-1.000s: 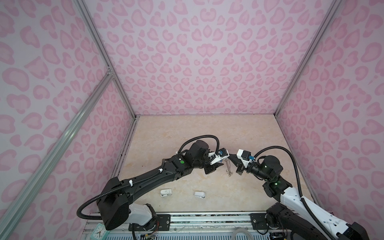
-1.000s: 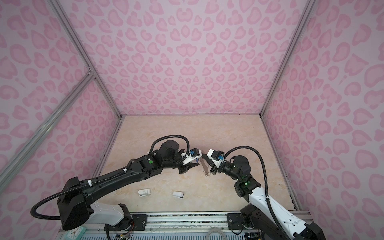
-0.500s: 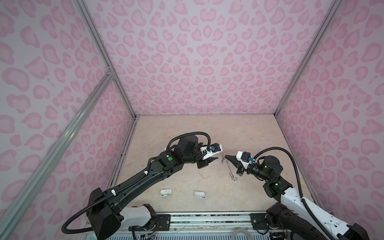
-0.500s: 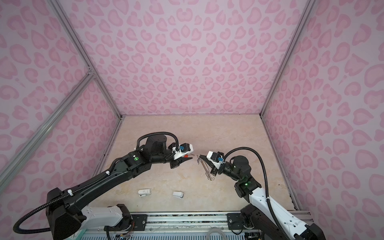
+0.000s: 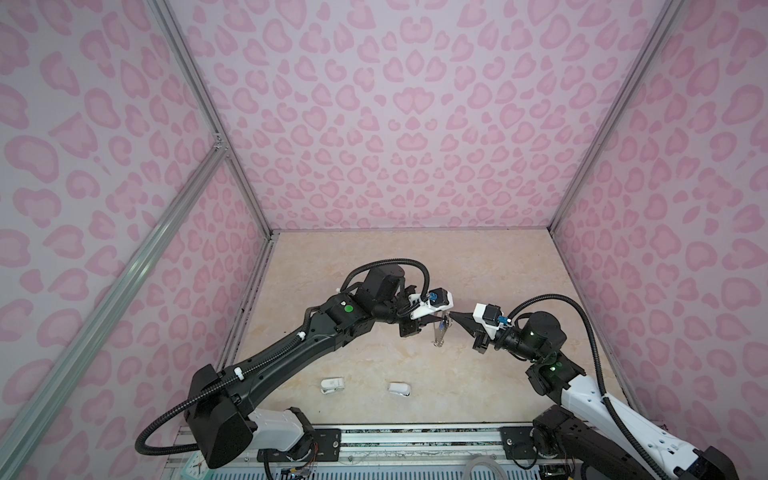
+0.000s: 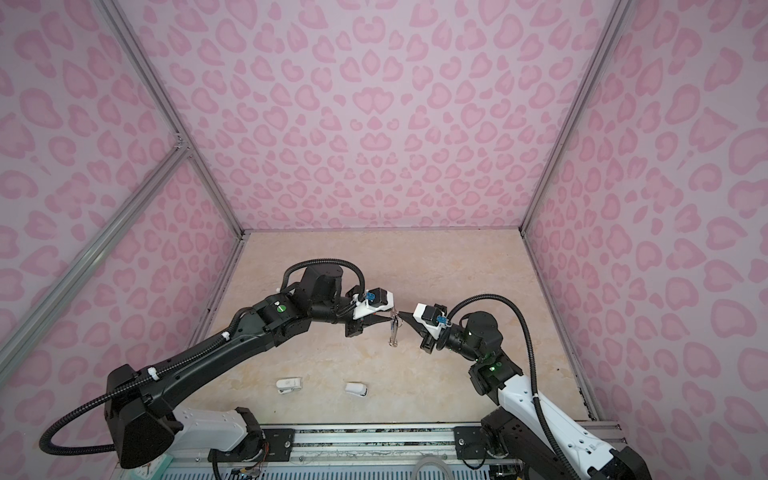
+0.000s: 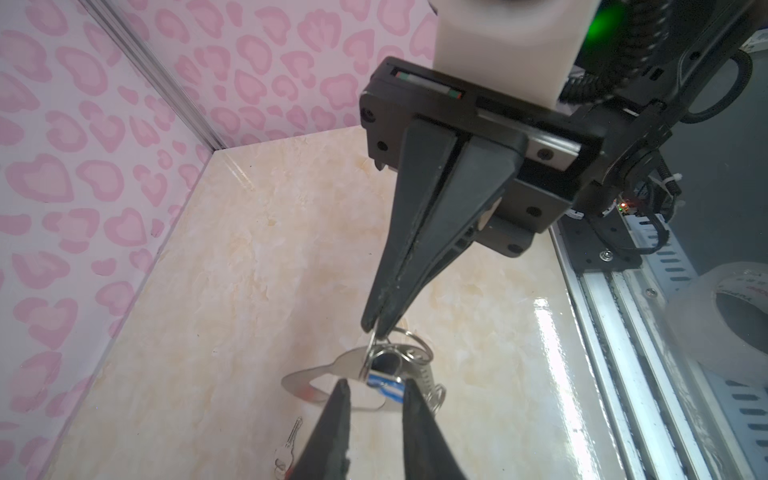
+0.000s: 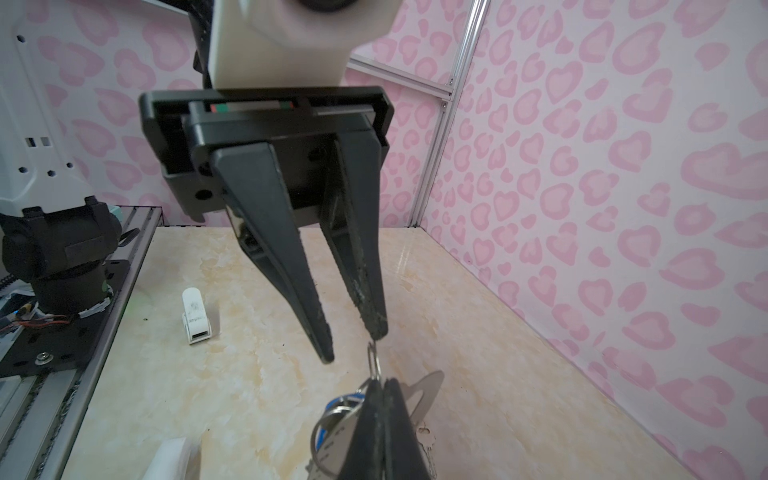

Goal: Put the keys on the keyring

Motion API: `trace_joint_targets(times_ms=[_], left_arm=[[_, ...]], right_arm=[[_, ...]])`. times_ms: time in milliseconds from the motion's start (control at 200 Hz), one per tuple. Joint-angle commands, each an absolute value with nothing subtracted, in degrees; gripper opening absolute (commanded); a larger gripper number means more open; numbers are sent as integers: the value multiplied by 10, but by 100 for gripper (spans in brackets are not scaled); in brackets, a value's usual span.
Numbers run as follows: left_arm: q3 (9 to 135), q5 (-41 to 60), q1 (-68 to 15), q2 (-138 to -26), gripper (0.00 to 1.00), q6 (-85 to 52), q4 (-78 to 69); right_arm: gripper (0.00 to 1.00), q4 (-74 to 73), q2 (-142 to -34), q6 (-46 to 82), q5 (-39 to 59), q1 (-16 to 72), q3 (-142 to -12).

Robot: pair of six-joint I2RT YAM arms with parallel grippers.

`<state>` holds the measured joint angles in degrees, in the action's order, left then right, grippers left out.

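Keyring (image 5: 441, 330) hangs edge-on in the air over the middle of the beige marble-look table (image 5: 374, 266). From 9 o'clock the left gripper (image 5: 438, 323) reaches it, jaws spread with a clear gap. In the right wrist view one of its fingertips (image 8: 375, 322) touches, or all but touches, the top wire ring (image 8: 374, 357). From 3 o'clock the right gripper (image 5: 453, 315) comes in, jaws pressed together and pinching that same wire ring, with the grey holder dangling from it. Two white plastic pieces lie on the table, one (image 5: 332, 384) at about 8 o'clock from the keyring and the other (image 5: 399, 388) at about 7 o'clock. A blue tag (image 7: 386, 384) hangs among the keyring's small rings, just ahead of the left gripper's tips. A silver key (image 7: 291, 442) lies flat on the table close beneath the keyring.
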<state>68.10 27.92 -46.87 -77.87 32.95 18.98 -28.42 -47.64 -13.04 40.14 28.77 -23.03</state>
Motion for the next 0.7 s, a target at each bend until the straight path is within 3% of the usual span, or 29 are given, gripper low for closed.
trace_joint_targets(times_ms=[0,365,470,515,580,695], left_arm=[[697,290,-470,-790,23,337,192],[703,291,-473,-794,3,344,191],[711,280,-473,-794,3,343,202],[721,266,-472,-797,3,343,218],[741,241,-473,-808,3,343,255],[793,208,-474,-833,3,342,325]], right_arm=[[0,-305,-475,-126,409,289,-234],[0,-305,-484,-128,407,289,-237],[34,-261,-477,-153,368,291,-245],[44,-251,-466,-164,345,291,-244],[47,-247,-449,-181,314,290,-240],[40,-208,-438,-217,299,291,-255]])
